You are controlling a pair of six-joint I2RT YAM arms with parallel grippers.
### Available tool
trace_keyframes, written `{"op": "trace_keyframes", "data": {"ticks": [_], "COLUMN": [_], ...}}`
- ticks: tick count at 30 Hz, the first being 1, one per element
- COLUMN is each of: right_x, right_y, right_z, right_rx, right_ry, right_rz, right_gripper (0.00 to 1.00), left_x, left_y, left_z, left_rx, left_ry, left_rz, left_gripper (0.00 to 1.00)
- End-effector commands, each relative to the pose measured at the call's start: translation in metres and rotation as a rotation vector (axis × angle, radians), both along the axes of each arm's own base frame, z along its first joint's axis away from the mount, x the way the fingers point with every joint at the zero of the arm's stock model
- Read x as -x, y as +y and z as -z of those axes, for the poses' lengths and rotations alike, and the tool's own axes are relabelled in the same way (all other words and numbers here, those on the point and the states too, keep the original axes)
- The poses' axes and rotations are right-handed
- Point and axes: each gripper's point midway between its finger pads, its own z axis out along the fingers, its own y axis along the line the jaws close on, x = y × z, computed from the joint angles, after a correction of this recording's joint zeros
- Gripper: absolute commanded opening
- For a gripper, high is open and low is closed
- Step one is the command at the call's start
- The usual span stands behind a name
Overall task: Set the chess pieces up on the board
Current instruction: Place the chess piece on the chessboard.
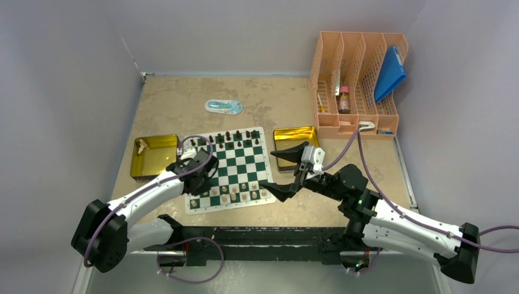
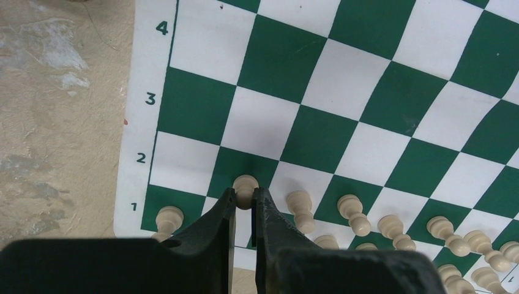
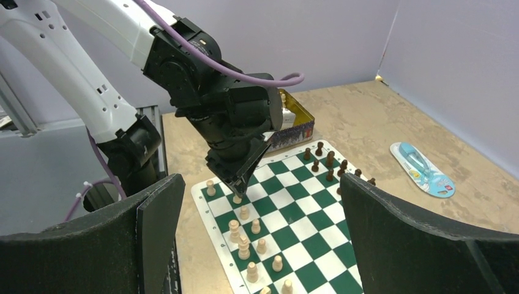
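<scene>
Left wrist cam shows what the overhead hides under the arm: my left gripper [image 2: 245,199] is pinching a cream pawn [image 2: 245,184] standing on a green second-rank square of the board [image 2: 318,79]. My right gripper [image 1: 269,168] is spread wide, hanging beside the board's edge by a gold tray [image 1: 295,136].

- The board [image 2: 136,73] bore the rank numbers 4, 3, 2 and 1, printed in dark green down its white border.
- Each number stood beside one row of the board's squares, with 1 by the corner square.
</scene>
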Motion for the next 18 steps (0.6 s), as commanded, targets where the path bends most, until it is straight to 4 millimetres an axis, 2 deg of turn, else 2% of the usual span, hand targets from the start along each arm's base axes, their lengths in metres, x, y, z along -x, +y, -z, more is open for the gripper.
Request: {"op": "trace_keyframes", "data": {"ticks": [1, 8, 18], "right_x": [0.0041, 0.0037, 0.0040], "right_y": [-0.0074, -0.0049, -0.0028], "right_z": [-0.0378, -0.0342, -0.0332], "right_rx": [-0.086, -0.074, -0.068], "right_ry": [-0.035, -0.025, -0.021], "right_rz": [0.004, -0.001, -0.010], "right_gripper": [0.99, 0.99, 0.99], "left_x": [-0.0044, -0.0039, -0.0026], "left_y": [0.0006, 0.0011, -0.0001], "left_z": [0.0009, 0.0015, -0.0046], "left_rx": [-0.016, -0.031, -0.024], "left_ry": [-0.009, 0.007, 0.001], "left_rz": [-0.016, -0.020, -0.016], "left_gripper": [0.10, 0.17, 0.20]}}
